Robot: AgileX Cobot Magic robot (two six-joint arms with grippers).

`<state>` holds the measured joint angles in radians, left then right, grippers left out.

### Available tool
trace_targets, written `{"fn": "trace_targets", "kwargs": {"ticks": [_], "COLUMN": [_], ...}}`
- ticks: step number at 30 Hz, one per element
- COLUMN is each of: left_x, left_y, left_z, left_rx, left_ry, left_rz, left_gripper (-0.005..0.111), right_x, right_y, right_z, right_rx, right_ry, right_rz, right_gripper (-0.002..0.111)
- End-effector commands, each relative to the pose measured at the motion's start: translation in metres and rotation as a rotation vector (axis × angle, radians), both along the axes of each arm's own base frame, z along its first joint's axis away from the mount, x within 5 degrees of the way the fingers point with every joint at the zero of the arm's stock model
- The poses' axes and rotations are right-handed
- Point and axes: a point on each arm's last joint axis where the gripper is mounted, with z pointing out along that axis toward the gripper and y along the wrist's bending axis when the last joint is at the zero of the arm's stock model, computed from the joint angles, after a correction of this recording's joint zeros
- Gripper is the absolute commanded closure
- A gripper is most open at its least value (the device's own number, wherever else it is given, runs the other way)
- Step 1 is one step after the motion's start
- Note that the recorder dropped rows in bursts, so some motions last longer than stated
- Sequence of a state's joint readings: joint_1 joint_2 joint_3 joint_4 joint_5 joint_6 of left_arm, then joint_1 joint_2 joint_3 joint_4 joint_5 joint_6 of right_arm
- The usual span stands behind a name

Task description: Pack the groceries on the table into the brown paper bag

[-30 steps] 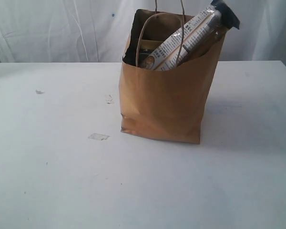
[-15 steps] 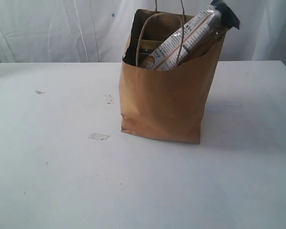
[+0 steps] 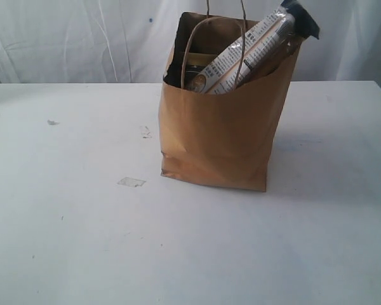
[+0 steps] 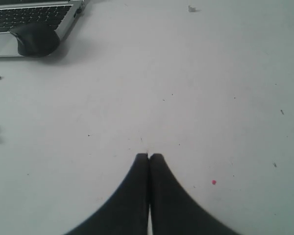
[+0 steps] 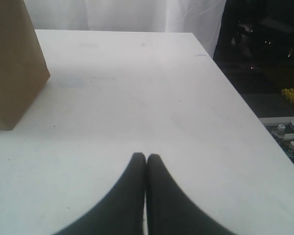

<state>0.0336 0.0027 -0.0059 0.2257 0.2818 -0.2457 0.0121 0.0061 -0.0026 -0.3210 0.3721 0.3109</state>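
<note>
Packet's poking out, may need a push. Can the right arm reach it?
Probably yes: right tool, shut and empty, is near the brown paper bag, only table between; the long printed packet overtops the rim.

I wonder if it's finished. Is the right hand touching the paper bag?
Apart. The right wrist view shows the shut right hand with a strip of white table between it and the paper bag.
</note>
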Motion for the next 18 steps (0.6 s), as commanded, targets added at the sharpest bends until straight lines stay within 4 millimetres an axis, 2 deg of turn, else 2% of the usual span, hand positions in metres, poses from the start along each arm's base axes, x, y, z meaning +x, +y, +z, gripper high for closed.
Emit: {"fn": "trace_targets", "kwargs": {"ticks": [1, 16, 18], "left_x": [0.0001, 0.0001, 0.0001], "left_y": [-0.0007, -0.0007, -0.0007], "left_z": [-0.0015, -0.0015, -0.0015], "left_rx": [-0.006, -0.006, -0.006], "left_ry": [-0.001, -0.001, -0.001], "left_rz": [-0.009, -0.009, -0.009], "left_gripper": [0.107, 0.107, 0.107], "right_x": [-0.0001, -0.0002, 0.0001], "right_y": [0.0004, 0.0002, 0.0016], "right_z": [-0.0001, -0.0002, 0.0008], "right_rx": [-0.002, 0.021, -0.042], "right_ry": [-0.008, -0.01, -0.015], "right_rz": [0.007, -0.007, 0.017], "right_gripper": [0.108, 0.108, 0.108]}}
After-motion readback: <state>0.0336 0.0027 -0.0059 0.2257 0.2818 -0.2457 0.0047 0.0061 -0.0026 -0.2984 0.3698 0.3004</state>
